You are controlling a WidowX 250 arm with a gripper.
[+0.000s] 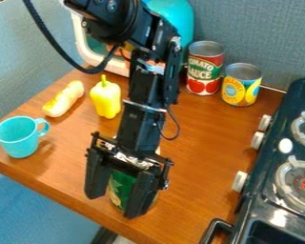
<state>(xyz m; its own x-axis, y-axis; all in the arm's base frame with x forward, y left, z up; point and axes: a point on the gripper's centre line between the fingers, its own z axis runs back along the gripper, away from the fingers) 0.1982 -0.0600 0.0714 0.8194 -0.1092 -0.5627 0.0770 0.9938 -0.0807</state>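
Hanging from the black arm (145,105), the tool (114,204) stood over the counter (199,157), pointing down with its two fingers wide apart, one on each side of a green container (122,187). The container stood between and partly behind them, so whether either finger pressed against it could not be told. On the view's left of the tool, near the counter's edge, sat a turquoise cup (18,138), upright, with its handle turned toward the tool. Farther back, up and to the left, a yellow pepper (106,99) stood on end with its stem up, and just beside it lay a long yellow-and-white piece (65,99), set at a slant. Beyond the tool, toward the back and right, two cans were upright near each other: a red and green one (206,71) and a shorter one with a yellow and blue label (241,86). Behind the arm, at the back, were a white-framed box (85,45) and a rounded turquoise object (179,16). Well to the right of the tool was a dark stove (300,90), with pale knobs (239,182) along its near side and round burners (285,183) on top.
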